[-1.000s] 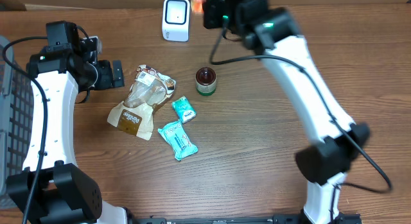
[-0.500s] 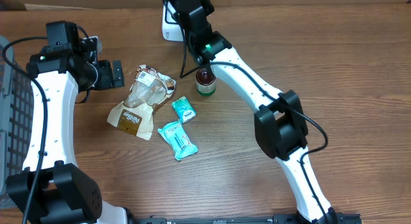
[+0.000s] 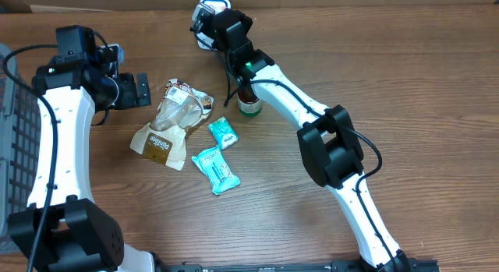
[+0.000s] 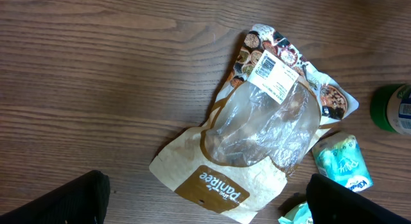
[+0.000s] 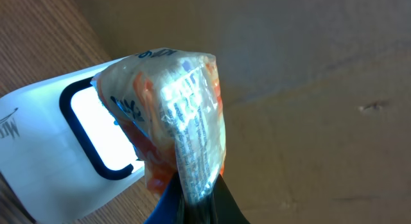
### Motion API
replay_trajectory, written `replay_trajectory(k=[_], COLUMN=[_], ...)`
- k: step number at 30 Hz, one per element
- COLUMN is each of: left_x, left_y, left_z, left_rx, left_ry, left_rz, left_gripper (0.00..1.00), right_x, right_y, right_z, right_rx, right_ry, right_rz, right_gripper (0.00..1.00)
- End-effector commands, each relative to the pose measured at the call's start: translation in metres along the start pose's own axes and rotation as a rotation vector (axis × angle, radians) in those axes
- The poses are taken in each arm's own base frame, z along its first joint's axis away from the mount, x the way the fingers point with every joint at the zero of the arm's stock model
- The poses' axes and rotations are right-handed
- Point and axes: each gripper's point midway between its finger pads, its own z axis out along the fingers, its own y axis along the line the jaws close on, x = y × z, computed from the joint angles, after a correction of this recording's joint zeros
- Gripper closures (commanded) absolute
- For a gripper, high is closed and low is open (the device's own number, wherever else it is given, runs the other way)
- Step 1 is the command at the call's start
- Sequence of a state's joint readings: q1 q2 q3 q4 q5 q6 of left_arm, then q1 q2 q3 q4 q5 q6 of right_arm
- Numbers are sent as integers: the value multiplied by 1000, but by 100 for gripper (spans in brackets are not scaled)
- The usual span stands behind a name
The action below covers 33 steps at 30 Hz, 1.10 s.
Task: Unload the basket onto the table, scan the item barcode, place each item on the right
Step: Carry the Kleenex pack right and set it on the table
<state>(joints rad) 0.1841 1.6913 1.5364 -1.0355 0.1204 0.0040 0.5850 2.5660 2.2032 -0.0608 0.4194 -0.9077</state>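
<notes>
The white scanner (image 5: pixel 96 131) stands just behind and left of the right gripper (image 5: pixel 196 201). Its 2 fingers pinch an orange-printed packet (image 5: pixel 183 115) by the lower end, long axis upright, overlapping the scanner window. The left gripper (image 3: pixel 134 91), spread wide, hangs well apart. Glare blurs the print, so no barcode is discernible.

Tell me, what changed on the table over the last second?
The right gripper, shut on the orange packet, swung left and now holds it in front of the white scanner. The left gripper, snack bag, teal packets and jar stayed put.
</notes>
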Motion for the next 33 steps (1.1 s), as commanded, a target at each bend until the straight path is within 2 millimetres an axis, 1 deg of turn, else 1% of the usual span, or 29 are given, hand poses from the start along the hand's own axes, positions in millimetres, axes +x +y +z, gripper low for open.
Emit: replay_trajectory(k=[1,4,6,9,12,14,17,18,20,21,23,25,26,28,30,31,33], left_x=[-6,-6,-6,-6,-6,-6,-6,-6,-6,-6,-6,-6,-6,-6,-6,-6,-6], left_y=[0,0,0,0,0,0,0,0,0,0,0,0,0,0,0,0,0], left_z=[-8,-8,-8,-8,-8,-8,-8,-8,-8,-8,-8,-8,-8,-8,-8,-8,-8], left_rx=[1,1,1,1,1,1,1,1,1,1,1,1,1,1,1,1,1], left_ry=[-27,-27,-27,-27,-27,-27,-27,-27,-27,-27,-27,-27,-27,-27,-27,-27,-27], left_rz=[17,18,17,18,17,17,18,18,17,18,18,17,18,17,18,17,17], left_gripper=[0,0,0,0,0,0,0,0,0,0,0,0,0,0,0,0,0], right_x=[-5,-5,-7,-18,-35,-47,-62,-64,-71,-71,-64,-52,-43,-26,-1,10,41], right_y=[-3,-4,-9,-30,-66,-94,-139,-148,-163,-172,-177,-178,-177,-173,-167,-165,-161], right_z=[0,0,-3,-16,-42,-66,-115,-131,-168,-200,-238,-268,-282,-301,-314,-316,-317], right_rx=[-8,-6,7,22,32,38,26,5,-78,-167,-283,-381,-437,-529,-621,-638,-648], right_ry=[-26,-25,-22,-32,-48,-63,-73,-72,-77,-69,-41,8,42,101,189,226,337], right_rz=[-37,-29,14,168,312,410,633,693,789,858,929,998,1030,1067,1109,1126,1171], right_gripper=[96,96,96,96,96,96,96,96,96,96,96,96,96,96,96,96,96])
